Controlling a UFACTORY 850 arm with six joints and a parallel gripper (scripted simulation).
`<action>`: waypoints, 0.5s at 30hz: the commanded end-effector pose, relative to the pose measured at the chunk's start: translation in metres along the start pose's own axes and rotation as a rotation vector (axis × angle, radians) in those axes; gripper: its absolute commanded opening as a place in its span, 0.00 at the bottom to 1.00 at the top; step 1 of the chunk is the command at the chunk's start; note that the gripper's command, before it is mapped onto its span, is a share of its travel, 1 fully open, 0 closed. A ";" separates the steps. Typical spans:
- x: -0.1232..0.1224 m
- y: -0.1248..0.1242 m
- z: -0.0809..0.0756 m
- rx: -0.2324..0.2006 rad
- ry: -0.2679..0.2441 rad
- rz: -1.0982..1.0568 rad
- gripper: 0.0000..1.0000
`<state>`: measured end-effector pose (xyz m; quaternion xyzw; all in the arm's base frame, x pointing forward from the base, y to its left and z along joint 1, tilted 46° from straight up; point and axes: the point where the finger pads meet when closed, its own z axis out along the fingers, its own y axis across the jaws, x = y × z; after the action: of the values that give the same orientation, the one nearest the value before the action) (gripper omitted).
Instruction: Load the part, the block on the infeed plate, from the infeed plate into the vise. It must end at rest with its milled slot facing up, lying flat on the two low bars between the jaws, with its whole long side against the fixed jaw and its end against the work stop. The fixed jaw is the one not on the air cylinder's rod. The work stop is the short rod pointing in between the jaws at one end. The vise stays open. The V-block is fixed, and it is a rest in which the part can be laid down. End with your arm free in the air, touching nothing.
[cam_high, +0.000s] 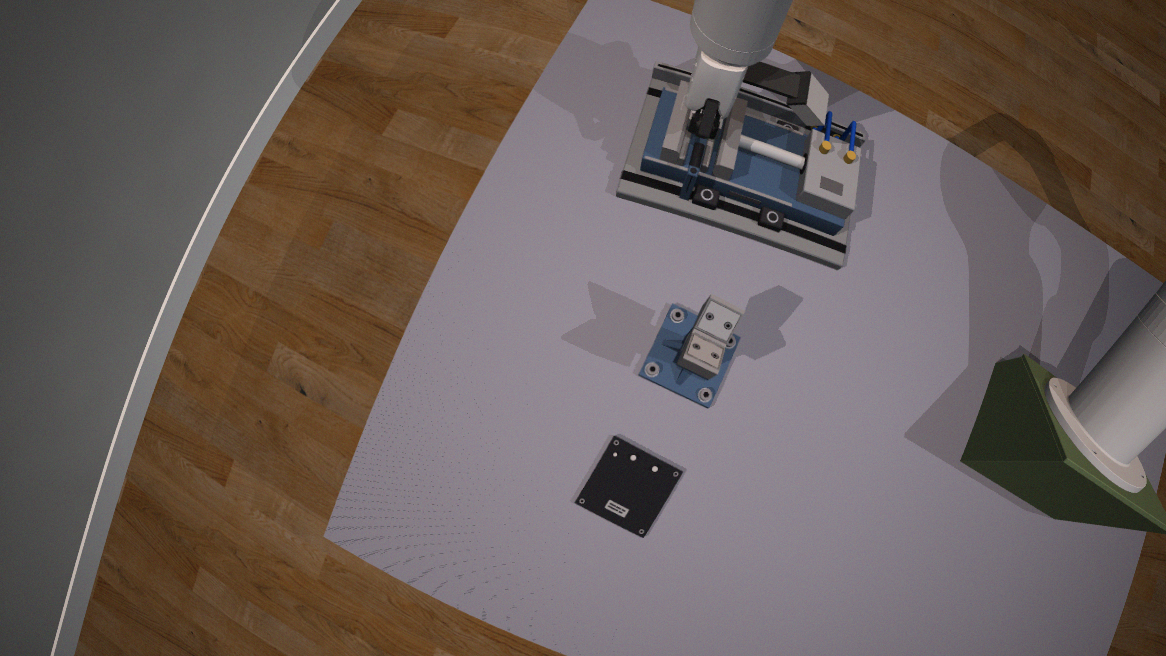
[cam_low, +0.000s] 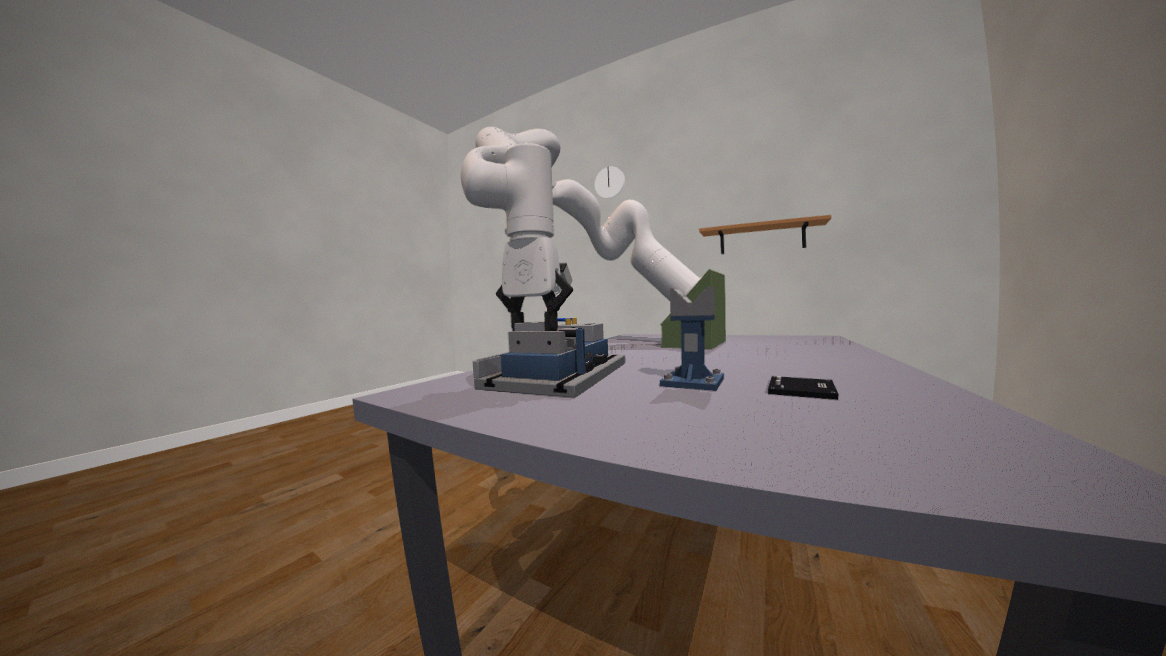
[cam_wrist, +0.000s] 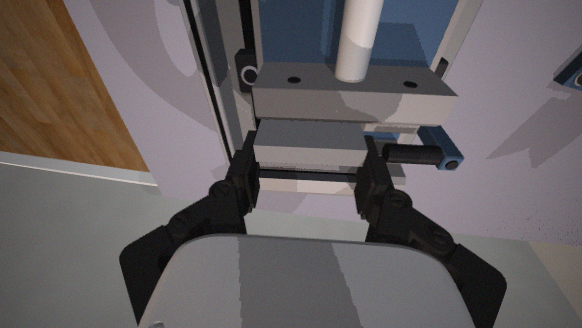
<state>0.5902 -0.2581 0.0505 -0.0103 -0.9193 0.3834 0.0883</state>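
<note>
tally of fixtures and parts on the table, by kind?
Vise: 1
V-block: 1
Infeed plate: 1
Part, shut in the gripper at the vise: 1
Total: 4
</note>
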 end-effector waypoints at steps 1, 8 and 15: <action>-0.001 0.000 -0.001 0.000 -0.002 0.001 0.00; -0.001 0.000 -0.001 0.000 -0.002 0.001 0.00; -0.001 0.000 -0.001 0.000 -0.002 0.001 0.81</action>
<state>0.5902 -0.2582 0.0504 -0.0103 -0.9193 0.3834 0.0883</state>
